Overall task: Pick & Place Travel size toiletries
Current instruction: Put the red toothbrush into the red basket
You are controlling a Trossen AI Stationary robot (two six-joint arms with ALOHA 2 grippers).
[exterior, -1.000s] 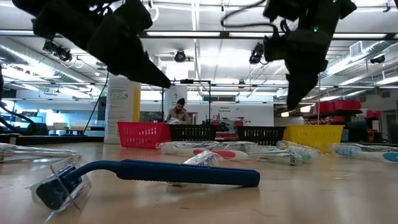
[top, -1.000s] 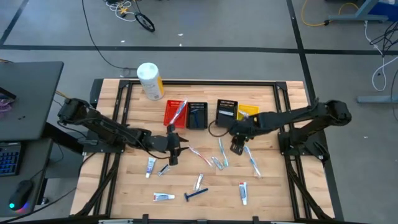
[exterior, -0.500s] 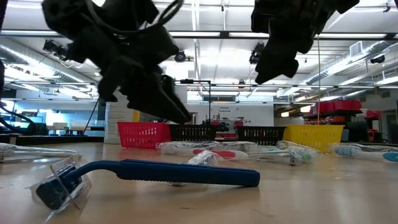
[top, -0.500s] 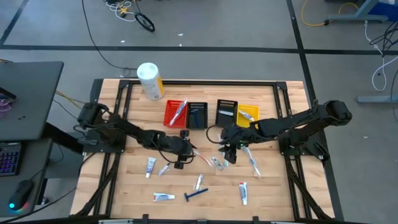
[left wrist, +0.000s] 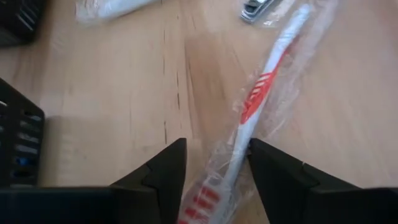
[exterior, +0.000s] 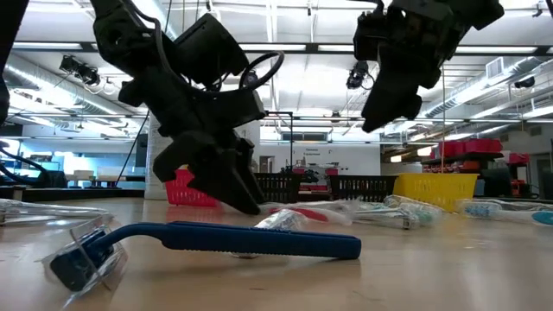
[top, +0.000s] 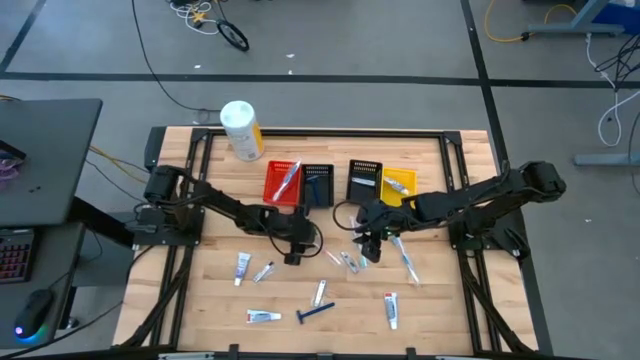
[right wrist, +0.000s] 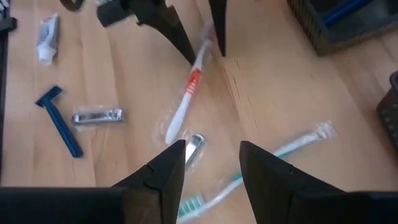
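High view: we see the left gripper (top: 292, 252) down at mid-table over the wrapped red-and-white toothbrush (top: 322, 246), whose long axis slants away toward the right arm. The right gripper (top: 367, 247) hangs just beside a cluster of wrapped blue-and-white toothbrushes (top: 405, 259). The left is the nearer arm to the red one.

Low view: left gripper (exterior: 226, 186) tips nearly touch the pale wooden table top (exterior: 449, 268); the red-and-white toothbrush (exterior: 298, 212) lies flat just past them. A blue plastic disposable razor (exterior: 216, 242) lies nearest the lens. The right gripper is well above the table.

Left wrist view: fingers (left wrist: 161, 177) part-open, holding nothing; the toothbrush (left wrist: 261, 99) runs out from between the tips, head end in the gap, so we judge a straight close would catch it.

Right wrist view: fingers (right wrist: 163, 173) apart, empty, w/ the toothbrush (right wrist: 189, 93) well ahead.

Room: open lab, lit ceiling, a person far behind the red slotted plastic bin (exterior: 188, 186).
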